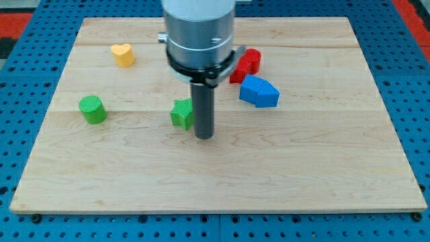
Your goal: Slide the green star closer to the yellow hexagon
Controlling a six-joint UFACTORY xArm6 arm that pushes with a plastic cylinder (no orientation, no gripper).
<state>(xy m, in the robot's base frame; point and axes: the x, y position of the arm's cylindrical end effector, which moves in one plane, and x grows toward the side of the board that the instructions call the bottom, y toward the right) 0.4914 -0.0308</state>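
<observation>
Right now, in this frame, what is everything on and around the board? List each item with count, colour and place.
Wooden board: one, light wood, fills most of the view.
Blue pegboard surface: one, blue, surrounds the board.
Yellow heart-shaped block: one, yellow, upper left.
Green cylinder block: one, green, left of centre.
Green star block: one, green, centre, partly hidden by the rod.
Red blocks: two, red, upper right of centre, shape unclear.
Blue blocks: two, blue, just below the red blocks.
Arm housing: one, grey, top centre.
My tip: one, dark, immediately right of the green star block.
</observation>
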